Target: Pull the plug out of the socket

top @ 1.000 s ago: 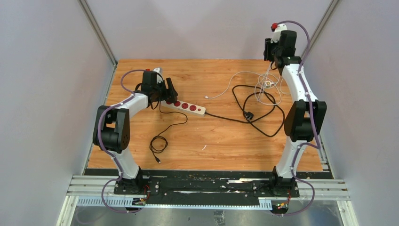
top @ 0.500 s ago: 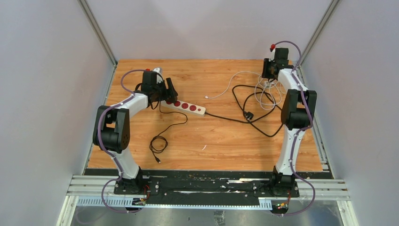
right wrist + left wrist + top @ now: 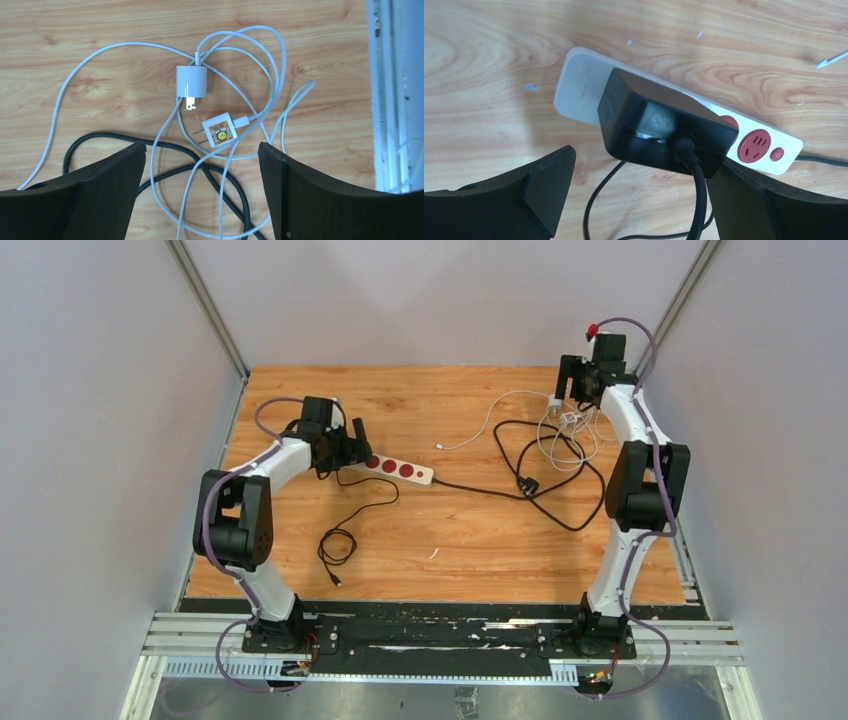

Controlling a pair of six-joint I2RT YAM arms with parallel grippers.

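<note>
Straddling the plug (image 3: pixel 659 120) seated in the socket (image 3: pixel 583 86), the left gripper (image 3: pixel 644 160) gapes, poised to clamp; right gripper (image 3: pixel 201 146) gapes empty.

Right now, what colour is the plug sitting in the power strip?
Black plug, black cord; left wrist view shows it best.

Near centre of table (image 3: pixel 480 540): bare wood, open passage
Left, by socket (image 3: pixel 400 468): black plug (image 3: pixel 664 127) stands up near its left end
Near left: thin black cord (image 3: pixel 337 546) coiled
Right: black cable (image 3: pixel 528 484) loops; white chargers (image 3: pixel 192 82) and leads tangled at far right
</note>
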